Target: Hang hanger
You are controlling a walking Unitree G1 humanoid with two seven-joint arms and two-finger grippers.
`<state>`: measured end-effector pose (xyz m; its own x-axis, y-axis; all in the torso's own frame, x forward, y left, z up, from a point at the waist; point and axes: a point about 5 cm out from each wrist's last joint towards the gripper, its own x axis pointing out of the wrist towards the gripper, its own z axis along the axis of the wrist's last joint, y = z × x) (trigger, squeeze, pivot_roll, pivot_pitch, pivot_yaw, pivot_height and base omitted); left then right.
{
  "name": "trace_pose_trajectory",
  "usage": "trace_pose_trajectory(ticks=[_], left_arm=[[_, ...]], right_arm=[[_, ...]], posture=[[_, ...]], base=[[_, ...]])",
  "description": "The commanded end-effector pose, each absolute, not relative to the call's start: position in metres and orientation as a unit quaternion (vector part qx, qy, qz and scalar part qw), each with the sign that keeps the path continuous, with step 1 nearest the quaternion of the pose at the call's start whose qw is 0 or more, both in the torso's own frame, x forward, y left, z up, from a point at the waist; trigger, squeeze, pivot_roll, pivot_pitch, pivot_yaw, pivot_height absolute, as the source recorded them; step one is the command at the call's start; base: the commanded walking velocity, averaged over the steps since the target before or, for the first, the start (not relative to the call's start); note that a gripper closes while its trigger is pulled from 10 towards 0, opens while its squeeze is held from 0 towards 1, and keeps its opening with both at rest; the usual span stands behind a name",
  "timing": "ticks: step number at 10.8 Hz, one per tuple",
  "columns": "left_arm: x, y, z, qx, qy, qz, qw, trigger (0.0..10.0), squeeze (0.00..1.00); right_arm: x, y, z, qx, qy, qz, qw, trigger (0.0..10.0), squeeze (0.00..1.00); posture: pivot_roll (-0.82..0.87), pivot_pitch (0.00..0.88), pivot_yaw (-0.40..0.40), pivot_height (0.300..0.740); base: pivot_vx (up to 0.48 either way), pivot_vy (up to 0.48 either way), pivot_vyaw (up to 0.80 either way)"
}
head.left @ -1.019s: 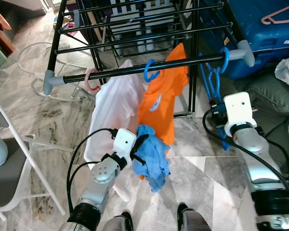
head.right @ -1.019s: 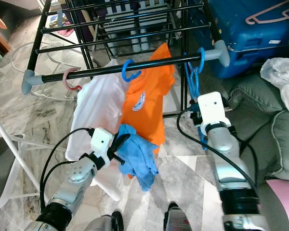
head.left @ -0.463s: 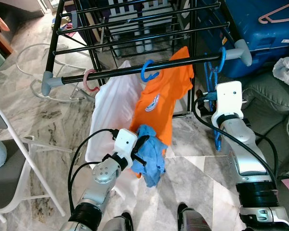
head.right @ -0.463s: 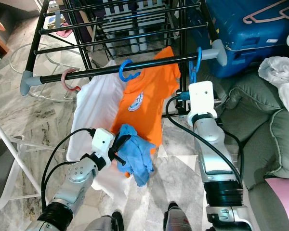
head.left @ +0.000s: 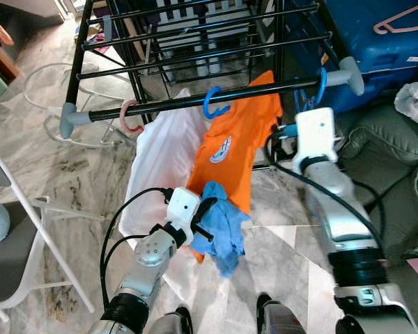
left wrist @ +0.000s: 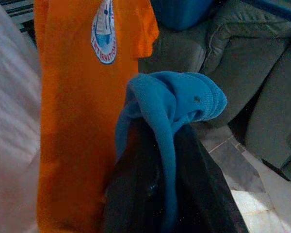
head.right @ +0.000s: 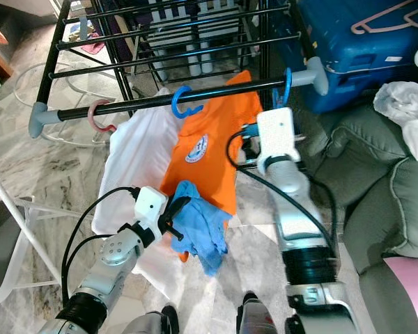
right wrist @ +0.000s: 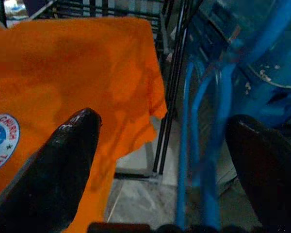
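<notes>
Hanger (right wrist: pixel 203 145) is hanging between the spread right claw (right wrist: pixel 165 145) fingers; left claw (left wrist: pixel 169 184) is pinching a blue cloth (head.left: pixel 219 226).

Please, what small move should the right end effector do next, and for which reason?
Probably draw the right end effector back a little from the rail. Its fingers stand open, with the empty blue hanger between them, untouched and already hooked on the rail beside the orange shirt. The left end effector holds the blue cloth, which likely goes on next.
</notes>
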<state>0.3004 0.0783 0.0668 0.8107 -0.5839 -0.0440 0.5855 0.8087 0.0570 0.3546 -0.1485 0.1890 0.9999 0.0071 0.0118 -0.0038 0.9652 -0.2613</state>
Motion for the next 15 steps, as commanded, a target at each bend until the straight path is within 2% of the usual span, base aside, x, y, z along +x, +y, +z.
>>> trace_pose_trajectory(ticks=[1,2,3,9,12,15], left_arm=[[0.298,0.081,0.065,0.04,0.015,-0.313,0.949,10.0,0.0],[0.298,0.08,0.064,0.04,0.015,-0.314,0.948,10.0,0.0],[0.297,0.08,0.064,0.04,0.016,-0.315,0.948,10.0,0.0],[0.297,0.078,0.065,0.04,0.019,-0.325,0.945,10.0,0.0],[0.297,0.076,0.064,0.04,0.021,-0.329,0.943,10.0,0.0],[0.297,0.076,0.064,0.04,0.024,-0.329,0.943,10.0,0.0]], right_arm=[[0.356,-0.143,0.186,-0.134,0.011,0.001,0.991,2.4,0.0],[0.356,-0.146,0.185,-0.134,0.019,-0.011,0.991,4.7,0.0],[0.355,-0.15,0.184,-0.133,0.024,-0.021,0.991,10.0,0.0],[0.333,-0.159,0.166,-0.107,0.076,-0.049,0.99,10.0,0.0],[0.335,-0.165,0.171,-0.117,0.075,-0.055,0.989,10.0,0.0],[0.334,-0.16,0.174,-0.122,0.077,-0.045,0.988,10.0,0.0]], posture=[[-0.2,0.207,0.165,0.74],[-0.2,0.207,0.165,0.74],[-0.2,0.209,0.164,0.74],[-0.21,0.211,0.172,0.74],[-0.22,0.211,0.173,0.74],[-0.22,0.209,0.166,0.74]], base=[[0.0,0.0,0.0],[0.0,0.0,0.0],[0.0,0.0,0.0],[0.0,0.0,0.0],[0.0,0.0,0.0],[0.0,0.0,0.0]])
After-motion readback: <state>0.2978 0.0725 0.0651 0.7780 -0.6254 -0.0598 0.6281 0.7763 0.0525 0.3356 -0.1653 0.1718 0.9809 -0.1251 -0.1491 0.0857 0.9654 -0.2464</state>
